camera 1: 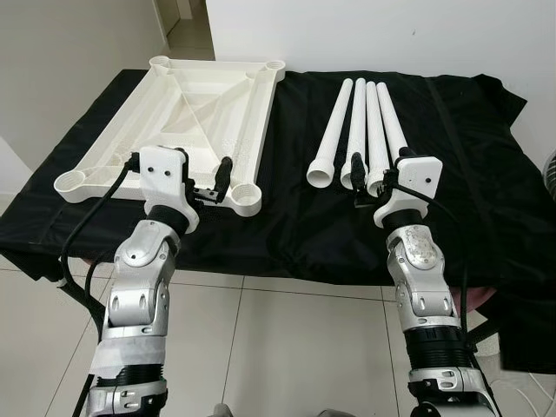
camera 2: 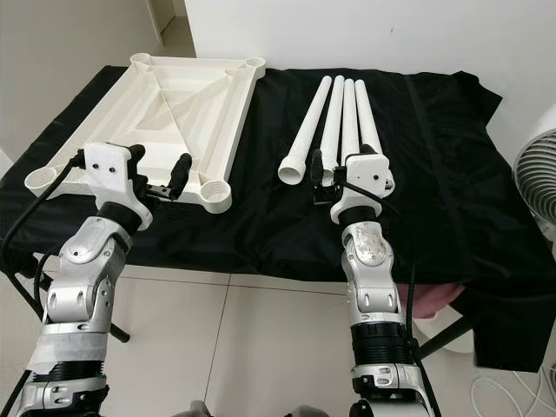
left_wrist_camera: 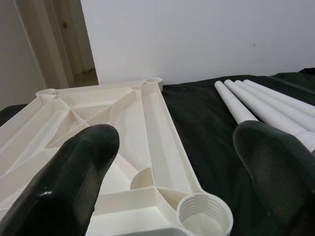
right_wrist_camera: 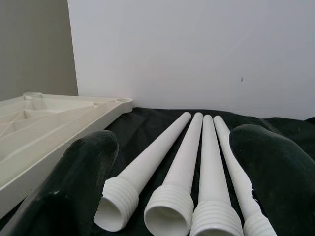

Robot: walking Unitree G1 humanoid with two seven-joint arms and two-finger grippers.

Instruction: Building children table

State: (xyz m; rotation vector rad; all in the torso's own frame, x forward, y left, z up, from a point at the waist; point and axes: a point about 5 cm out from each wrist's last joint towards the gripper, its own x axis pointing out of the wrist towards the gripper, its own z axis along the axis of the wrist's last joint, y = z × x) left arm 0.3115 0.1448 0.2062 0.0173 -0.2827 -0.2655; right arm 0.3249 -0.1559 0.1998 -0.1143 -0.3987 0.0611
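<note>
While fingers spread: left gripper [camera 1: 198, 180] at tabletop [camera 1: 195, 104] corner | right gripper [camera 2: 327, 178] at legs [camera 2: 340, 126]

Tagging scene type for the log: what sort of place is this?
Probably a room in a home, set up as an assembly spot: tiled floor, plain white wall, a doorway, and a black cloth carrying an upturned white tabletop and four legs.

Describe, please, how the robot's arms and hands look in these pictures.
Both arms are silver metal with black ribbed joints. Each wrist carries a white boxy housing. The left hand and right hand each have two long black fingers. Black cables run along the arms.
</note>
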